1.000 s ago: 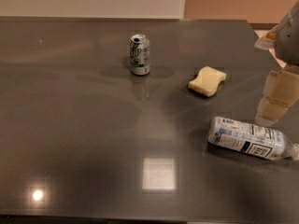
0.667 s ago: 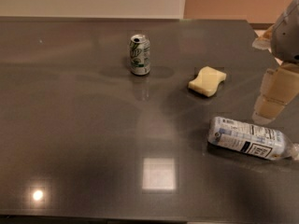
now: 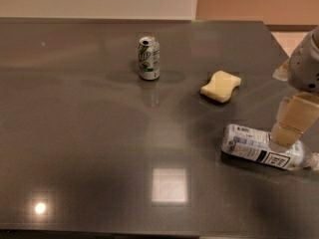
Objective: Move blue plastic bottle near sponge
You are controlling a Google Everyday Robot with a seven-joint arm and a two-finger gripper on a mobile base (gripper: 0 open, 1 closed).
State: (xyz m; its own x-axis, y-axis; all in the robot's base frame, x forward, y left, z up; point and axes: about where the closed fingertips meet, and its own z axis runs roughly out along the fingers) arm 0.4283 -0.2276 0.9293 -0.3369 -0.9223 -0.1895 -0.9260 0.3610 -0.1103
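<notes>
Gripper: the gripper (image 3: 285, 136) hangs over the right edge of the surface (image 3: 89, 133), toward the front right corner. Its tan lower part points down, and its tip is higher than the blue plastic bottle (image 3: 249, 142), not touching it.
Gripper state: it is open and does not have hold of the bottle. Its tip overlaps the bottle's label in the view.
Arm: a pale grey, speckled housing (image 3: 308, 63) sits above the gripper and is cut off by the right side of the view.
Blue plastic bottle: it lies on its side near the right edge, closer to the front right corner than to the back. The base points toward the middle of the surface and the cap end toward the right edge. The label is white with dark print.
Sponge: the pale yellow sponge (image 3: 221, 86) lies flat, farther back than the bottle and left of the gripper. It is near the bottle but not touching it.
Soda can: the silver-green soda can (image 3: 149, 58) stands upright toward the back edge, left of the sponge and well apart from the bottle.
Surface: dark and glossy, with a square light patch (image 3: 169, 184) near the front edge and a small bright spot (image 3: 40, 207) toward the front left corner.
</notes>
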